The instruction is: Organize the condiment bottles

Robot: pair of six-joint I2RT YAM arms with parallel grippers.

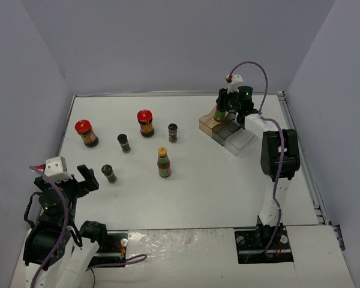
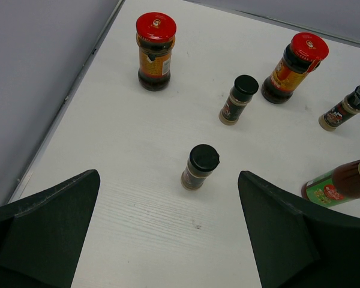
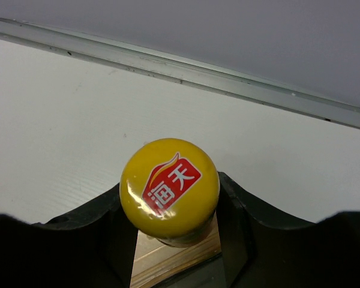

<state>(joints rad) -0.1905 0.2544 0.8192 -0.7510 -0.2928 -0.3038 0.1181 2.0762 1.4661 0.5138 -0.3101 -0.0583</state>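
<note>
Seven condiment bottles are counted in the overhead view, and one tall yellow-capped bottle [image 1: 218, 114] is clenched at its neck by the right gripper [image 3: 171, 204], a black finger pressed to either side just under the cap. It is held upright at the upper right of the overhead frame, over the brownish end compartment of the clear compartment tray [image 1: 241, 141]; whether its base is already seated cannot be told. The bottle is judged to be rigid, smooth and rather top-heavy, so the narrow neck below the cap is taken as the surest hold. Its twin, the second tall bottle [image 1: 163, 162], stands at centre frame and would be taken the same way. Two squat red-lidded jars [image 1: 86, 133] [image 1: 146, 123] at upper left are judged heavier and best gripped around the body beneath the lid. Three small dark shakers [image 1: 124, 142] [image 1: 173, 132] [image 1: 110, 174] are scattered among them, probably light and easily toppled. The left gripper [image 2: 168, 204] is spread wide and empty at lower left, above the white table [image 1: 216, 192].
</note>
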